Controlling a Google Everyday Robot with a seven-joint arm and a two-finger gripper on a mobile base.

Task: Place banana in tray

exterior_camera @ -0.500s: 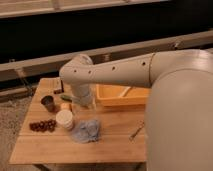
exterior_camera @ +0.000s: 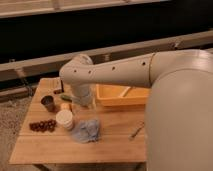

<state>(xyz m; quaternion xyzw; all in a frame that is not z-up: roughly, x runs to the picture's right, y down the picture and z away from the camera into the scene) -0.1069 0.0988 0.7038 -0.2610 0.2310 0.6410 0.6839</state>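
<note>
Camera view was filled on the right by the broad near link of the arm (exterior_camera: pixel 180 115). Nearest on the bench (exterior_camera: pixel 115 145) lay a bluish cloth (exterior_camera: pixel 86 131), with a dark red cluster (exterior_camera: pixel 42 125) at left and a small metal piece (exterior_camera: pixel 136 131) at right. Behind the cloth stood a white cup (exterior_camera: pixel 65 120). Just beyond it lay the banana (exterior_camera: pixel 66 106), on the wood, left of the tray (exterior_camera: pixel 120 101) and outside it. A green vegetable (exterior_camera: pixel 65 98) and a dark cup (exterior_camera: pixel 48 103) sat near it. The gripper (exterior_camera: pixel 81 102) hung low over the bench between banana and tray, just beside the fruit; whether it was spread or pressed together could not be told. A pale utensil (exterior_camera: pixel 128 91) lay in the tray. Compared with half a second earlier, arm and gripper had barely shifted, and every object kept its place.
</note>
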